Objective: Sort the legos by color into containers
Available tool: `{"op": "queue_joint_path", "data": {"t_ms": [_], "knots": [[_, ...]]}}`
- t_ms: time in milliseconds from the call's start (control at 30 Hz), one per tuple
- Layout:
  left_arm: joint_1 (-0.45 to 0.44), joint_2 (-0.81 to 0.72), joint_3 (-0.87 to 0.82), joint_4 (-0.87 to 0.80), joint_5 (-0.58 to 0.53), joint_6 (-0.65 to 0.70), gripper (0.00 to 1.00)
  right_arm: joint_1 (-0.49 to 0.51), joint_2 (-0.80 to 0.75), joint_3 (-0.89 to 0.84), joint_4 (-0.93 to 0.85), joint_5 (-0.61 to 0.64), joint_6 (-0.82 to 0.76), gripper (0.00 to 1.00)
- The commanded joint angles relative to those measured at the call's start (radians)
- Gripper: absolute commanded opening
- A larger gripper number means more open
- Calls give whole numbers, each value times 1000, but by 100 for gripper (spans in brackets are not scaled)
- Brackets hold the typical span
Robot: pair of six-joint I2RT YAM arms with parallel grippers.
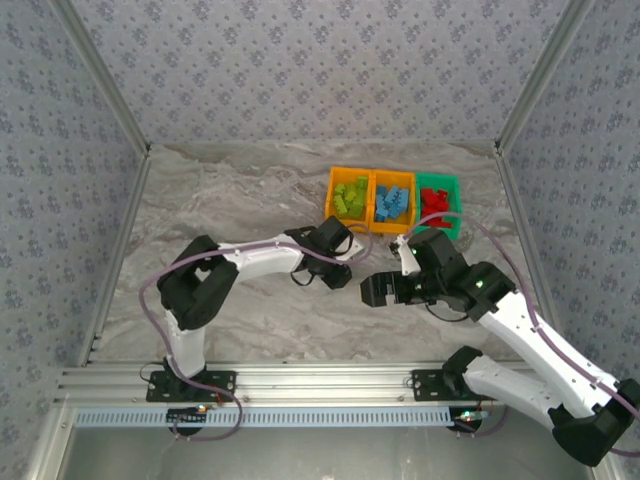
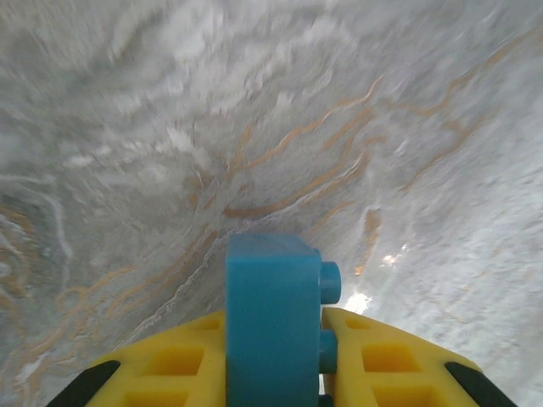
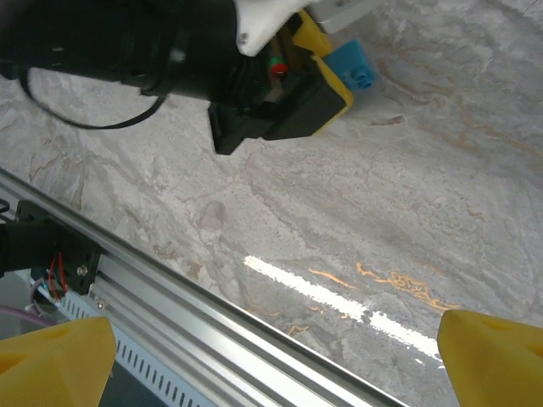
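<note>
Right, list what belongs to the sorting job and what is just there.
Job:
- blue lego, gripped in the left hand
- right hand, open
- left orange bin with green legos
- middle orange bin with blue legos
- green bin with red legos

Just there:
- marble table
- aluminium rail
- patterned walls

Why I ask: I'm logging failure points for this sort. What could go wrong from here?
1. The left claw is shut on the blue brick at one end only; it may pivot or slip in transit.
2. The open right claw sits close beside it; they might bump.
3. The blue-filled orange bin stands tight between the lime-filled bin and the red-filled bin; a loose drop could land wrongly.
</note>
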Motion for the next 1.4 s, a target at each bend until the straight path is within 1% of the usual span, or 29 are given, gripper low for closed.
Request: {"op": "queue_joint_path", "data": {"t_ms": [0, 100, 133, 200, 333, 367, 467, 533, 600, 633, 667, 733, 800, 867, 933, 967, 1000, 1067, 1133, 1167, 1200, 1267, 1300, 1367], "knots": [[-10, -115, 85, 68, 10, -9, 22, 6, -56, 31, -23, 123, 25, 100], [-4, -62, 214, 91, -61, 22, 21, 7, -126, 45, -46, 318, 68, 100], [3, -22, 265, 104, -69, 31, 21, 3, -146, 47, -58, 366, 83, 100], [18, 70, 372, 137, -82, 45, 20, -2, -182, 42, -52, 414, 96, 100], [52, 280, 642, 138, -97, 34, 19, -7, -198, 40, -35, 418, 101, 100], [55, 318, 687, 137, -103, 35, 18, -7, -195, 43, -41, 419, 103, 100], [62, 445, 898, 117, -140, 104, 17, -9, -199, 35, -61, 429, 107, 100], [69, 541, 1061, 66, -172, 142, 19, -10, -207, 24, -70, 436, 112, 100], [82, 627, 1223, -16, -173, 140, 25, -10, -216, 17, -75, 438, 112, 100], [85, 661, 1290, -57, -177, 138, 33, -11, -220, 14, -78, 440, 112, 100], [85, 682, 1332, -86, -186, 138, 40, -11, -224, 10, -80, 444, 112, 100], [83, 681, 1345, -115, -188, 134, 44, -11, -232, 1, -84, 456, 112, 100], [71, 624, 1266, -95, -185, 131, 45, -12, -241, -18, -84, 474, 112, 100], [57, 518, 1112, -8, -191, 135, 45, -14, -244, -33, -81, 506, 113, 100], [49, 351, 825, 186, -187, 125, 45, -14, -246, -56, -54, 570, 111, 100], [48, 267, 713, 270, -183, 114, 45, -15, -246, -72, -38, 611, 99, 100], [46, 174, 546, 366, -180, 96, 46, -15, -246, -85, -14, 659, 84, 100], [45, 7, 285, 526, -182, 62, 50, -21, -240, -133, 62, 799, 40, 100], [34, -163, 40, 626, -233, 58, 55, -40, -223, -201, 207, 925, -57, 100], [28, -229, -41, 636, -274, 65, 57, -57, -210, -240, 294, 965, -112, 100], [25, -314, -134, 630, -326, 71, 58, -85, -190, -288, 421, 996, -170, 100], [26, -455, -283, 615, -444, 78, 61, -163, -141, -380, 654, 993, -275, 100], [32, -530, -361, 610, -501, 86, 64, -209, -110, -417, 760, 966, -300, 100], [61, -659, -481, 592, -561, 99, 73, -341, -28, -487, 944, 872, -311, 100]]}}
